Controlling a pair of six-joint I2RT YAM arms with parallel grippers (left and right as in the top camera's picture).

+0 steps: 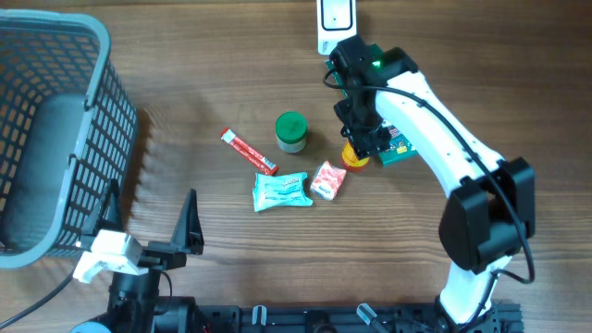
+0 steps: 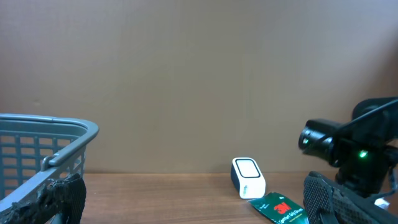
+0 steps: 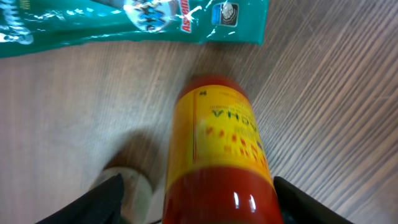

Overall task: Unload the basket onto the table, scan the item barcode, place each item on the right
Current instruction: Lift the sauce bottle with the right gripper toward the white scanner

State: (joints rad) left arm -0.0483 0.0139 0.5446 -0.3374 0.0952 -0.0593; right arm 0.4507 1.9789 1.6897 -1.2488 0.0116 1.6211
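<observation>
A yellow bottle with red ends [image 1: 356, 159] stands on the wooden table, beside a green 3M packet [image 1: 396, 148]. My right gripper [image 1: 363, 139] is down over it. In the right wrist view the bottle [image 3: 214, 143] fills the space between the two black fingers of the gripper [image 3: 202, 202]. The jaws stand open, with a gap showing on the left side. The white barcode scanner [image 1: 333, 23] stands at the table's far edge, also in the left wrist view [image 2: 247, 177]. My left gripper [image 1: 153, 222] rests near the front left, open wide and empty [image 2: 196, 202].
A grey mesh basket [image 1: 55, 139] occupies the left side. A green-capped jar [image 1: 291, 131], a red stick packet [image 1: 248, 152], a teal packet [image 1: 280, 191] and a red-and-white packet [image 1: 327, 179] lie mid-table, left of the bottle.
</observation>
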